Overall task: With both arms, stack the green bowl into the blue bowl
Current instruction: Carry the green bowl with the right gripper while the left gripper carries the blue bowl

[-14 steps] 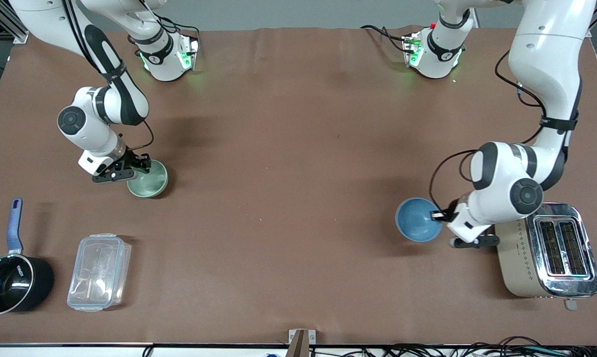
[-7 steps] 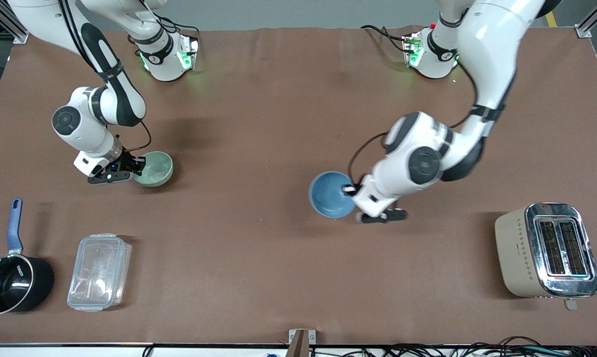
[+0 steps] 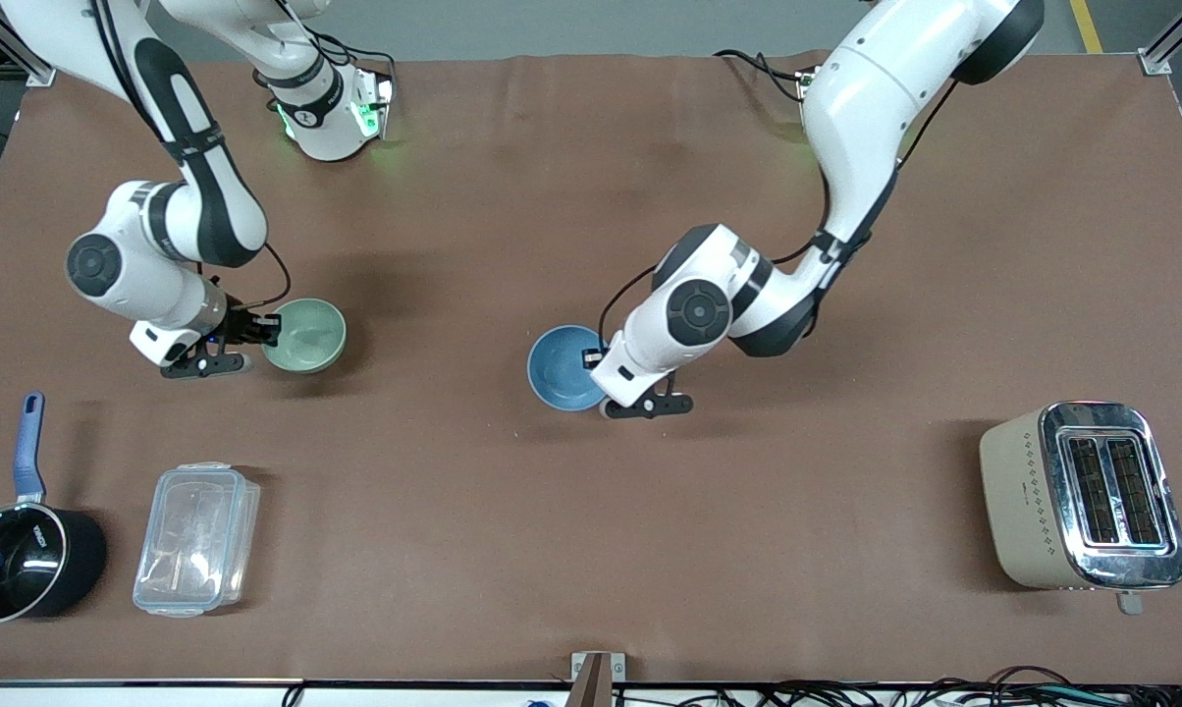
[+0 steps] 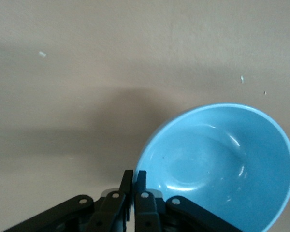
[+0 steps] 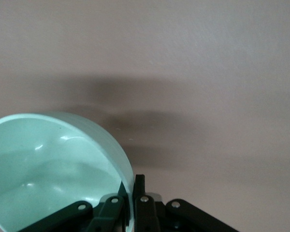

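The pale mint-green bowl (image 3: 304,336) is held up over the table toward the right arm's end. My right gripper (image 3: 263,332) is shut on its rim; in the right wrist view the bowl (image 5: 53,169) has its wall pinched between the fingers, the gripper (image 5: 133,193) closed on it. The light sky-blue bowl (image 3: 565,368) is over the middle of the table. My left gripper (image 3: 594,358) is shut on its rim; the left wrist view shows the bowl (image 4: 217,164) clamped at the gripper (image 4: 135,186). The two bowls are well apart.
A black saucepan with a blue handle (image 3: 22,550) and a clear plastic lidded box (image 3: 196,538) sit near the front camera at the right arm's end. A beige and chrome toaster (image 3: 1082,496) stands at the left arm's end.
My left arm has carried the blue bowl from beside the toaster to over the table's middle. My right gripper has closed on the green bowl's rim and lifted it slightly.
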`<state>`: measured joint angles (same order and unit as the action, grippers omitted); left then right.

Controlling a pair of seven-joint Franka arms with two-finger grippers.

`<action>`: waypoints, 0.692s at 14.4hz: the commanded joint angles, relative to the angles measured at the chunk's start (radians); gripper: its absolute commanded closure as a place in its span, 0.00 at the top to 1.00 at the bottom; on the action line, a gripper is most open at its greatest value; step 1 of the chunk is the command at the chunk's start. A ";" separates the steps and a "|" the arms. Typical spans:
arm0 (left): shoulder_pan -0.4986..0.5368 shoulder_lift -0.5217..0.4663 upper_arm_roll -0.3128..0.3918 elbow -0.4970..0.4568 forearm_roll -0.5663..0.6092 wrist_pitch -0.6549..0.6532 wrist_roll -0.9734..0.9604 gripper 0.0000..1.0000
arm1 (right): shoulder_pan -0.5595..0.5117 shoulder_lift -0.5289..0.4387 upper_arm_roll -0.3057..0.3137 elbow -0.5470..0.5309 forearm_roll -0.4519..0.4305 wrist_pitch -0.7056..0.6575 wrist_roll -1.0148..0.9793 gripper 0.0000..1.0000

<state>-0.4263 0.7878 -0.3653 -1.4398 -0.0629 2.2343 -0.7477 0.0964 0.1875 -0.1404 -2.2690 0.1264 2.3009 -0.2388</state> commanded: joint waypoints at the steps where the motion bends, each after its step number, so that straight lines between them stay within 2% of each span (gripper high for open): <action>1: -0.064 0.043 0.048 0.036 0.002 0.016 -0.030 0.08 | 0.014 -0.022 0.001 0.147 0.062 -0.202 -0.007 0.00; 3: -0.089 0.056 0.066 0.035 0.002 0.030 -0.030 0.13 | 0.057 -0.019 -0.001 0.244 0.111 -0.326 0.042 0.00; 4: -0.089 0.059 0.065 0.035 0.002 0.031 -0.032 0.21 | 0.081 -0.019 -0.001 0.273 0.116 -0.357 0.093 0.00; 5: -0.088 0.059 0.065 0.036 0.002 0.033 -0.041 0.44 | 0.121 -0.019 -0.001 0.302 0.116 -0.373 0.158 0.00; 6: -0.088 0.056 0.066 0.035 0.003 0.034 -0.057 0.99 | 0.162 -0.017 -0.001 0.318 0.119 -0.373 0.220 0.00; 8: -0.083 0.038 0.074 0.036 0.006 0.033 -0.078 1.00 | 0.257 -0.014 -0.001 0.345 0.145 -0.360 0.346 0.00; 10: -0.072 -0.033 0.101 0.036 0.055 0.019 -0.075 1.00 | 0.344 0.007 -0.001 0.379 0.185 -0.332 0.447 0.00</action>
<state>-0.5019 0.8301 -0.2951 -1.4016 -0.0514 2.2744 -0.8043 0.3695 0.1674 -0.1291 -1.9282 0.2693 1.9537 0.1195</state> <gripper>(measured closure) 0.344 0.943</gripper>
